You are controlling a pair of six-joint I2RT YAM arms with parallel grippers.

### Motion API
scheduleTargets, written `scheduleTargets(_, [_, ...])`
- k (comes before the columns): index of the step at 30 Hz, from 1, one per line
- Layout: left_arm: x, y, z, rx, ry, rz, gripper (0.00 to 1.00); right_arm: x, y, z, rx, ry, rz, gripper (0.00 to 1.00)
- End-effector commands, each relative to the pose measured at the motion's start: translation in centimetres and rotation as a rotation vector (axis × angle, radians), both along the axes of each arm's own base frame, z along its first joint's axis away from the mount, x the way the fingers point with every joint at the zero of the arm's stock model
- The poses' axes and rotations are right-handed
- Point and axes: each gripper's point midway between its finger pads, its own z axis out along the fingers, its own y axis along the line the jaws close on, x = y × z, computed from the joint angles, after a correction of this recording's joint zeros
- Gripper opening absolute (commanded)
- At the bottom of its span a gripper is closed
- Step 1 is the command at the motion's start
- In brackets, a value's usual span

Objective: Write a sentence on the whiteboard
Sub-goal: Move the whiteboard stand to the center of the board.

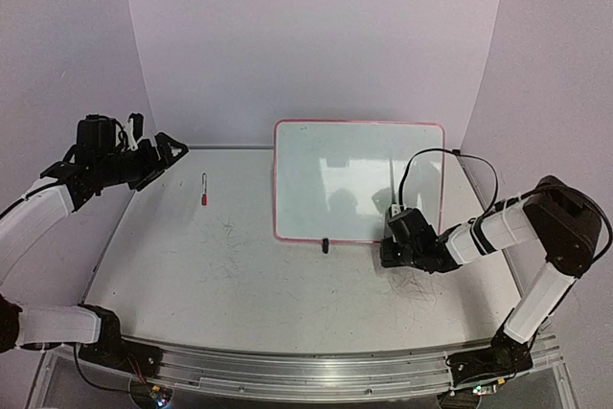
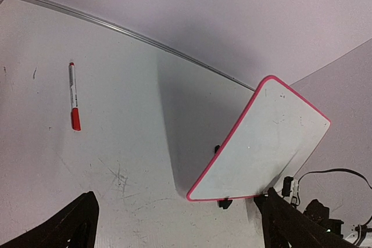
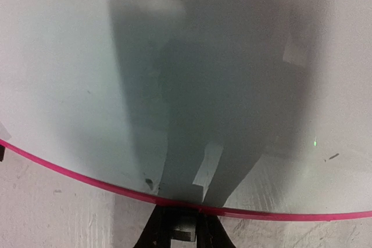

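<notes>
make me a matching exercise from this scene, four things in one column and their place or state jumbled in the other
Things
1. marker
2. whiteboard
3. left gripper
4. right gripper

Place or state
a. shut at the whiteboard's bottom rim
b. lying flat on the table
c. open, raised off the table
d. standing upright, blank

Pairs: 1-b; 2-d; 3-c; 4-a

Marker (image 1: pixel 204 189) left of whiteboard (image 1: pixel 359 179), on table (image 1: pixel 239 275).
</notes>
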Motion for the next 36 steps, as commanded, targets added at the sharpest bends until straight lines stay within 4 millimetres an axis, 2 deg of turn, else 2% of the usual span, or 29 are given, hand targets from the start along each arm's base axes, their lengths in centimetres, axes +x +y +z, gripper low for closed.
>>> scheduleTargets(1, [0.5,-0.6,0.0,-0.004,-0.021,-0.014,0.99,-0.5,2.0,2.4,0.114,-0.100,0.103,0.00])
scheduleTargets(4, [0.5,-0.6,-0.3,-0.001,-0.017,-0.015,0.99,-0.9,1.9,2.7,0.145,-0.108,0.095,0.00])
scheduleTargets(14, [0.3,-0.6,-1.4,0.001,0.005,-0.008,0.99,-1.5,0.2,1.8,0.164,-0.088,-0.024,0.00])
scheduleTargets(24, [1.6,-0.8,-3.9,0.023,0.076,0.001,0.99,-1.7,-2.2,3.7,0.089,-0.137,-0.217,0.33])
scheduleTargets(29, [2.5,-1.1,-6.0,0.051,0.125,-0.001,0.98,-1.9,-2.3,4.1,0.103,-0.139,-0.233,0.48])
scheduleTargets(32, [3.4,-1.3,-7.6,0.086,0.153,-0.001,0.99,-2.6,-1.4,4.5,0.123,-0.133,-0.200,0.55])
scheduleTargets(36, [5.7,-1.2,-10.5,0.171,0.202,0.001,0.96,-4.1,1.8,7.1,0.170,-0.176,-0.078,0.66])
